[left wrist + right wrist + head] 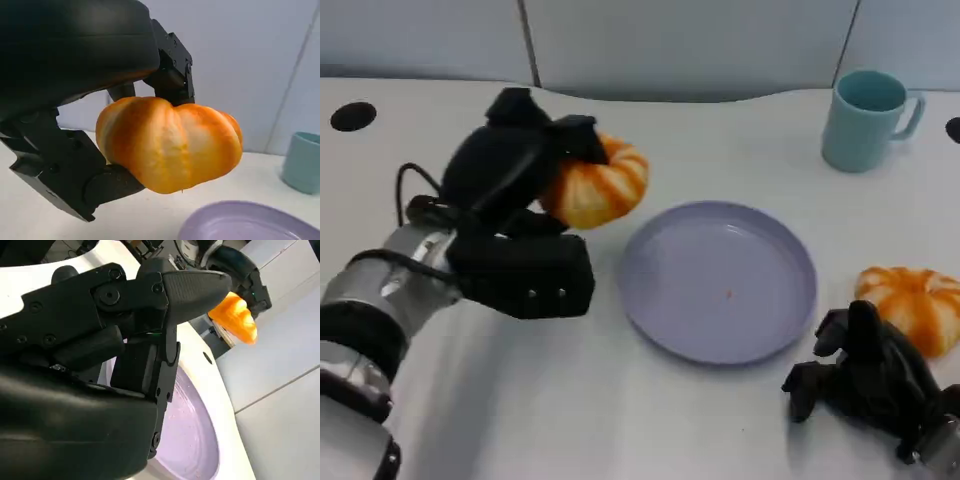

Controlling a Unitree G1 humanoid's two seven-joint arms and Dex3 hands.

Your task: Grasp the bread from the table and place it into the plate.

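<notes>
While your left hand (515,215) grips the bread (597,181) lifted off the table, the plate (718,281) lies just to its right and nearer; carry it that way. Your right hand (865,375) rests curled, holding nothing.

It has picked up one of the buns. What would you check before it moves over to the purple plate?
1. Left hand grips the bread: ok.
2. Bread lifted off the table: ok, seen in the left wrist view.
3. Plate has room: ok.
4. Bread above the plate: not ok, it hangs beside the rim.
5. Right hand away from the plate: ok, resting by the second bun.
6. Mug out of the path: ok.
</notes>
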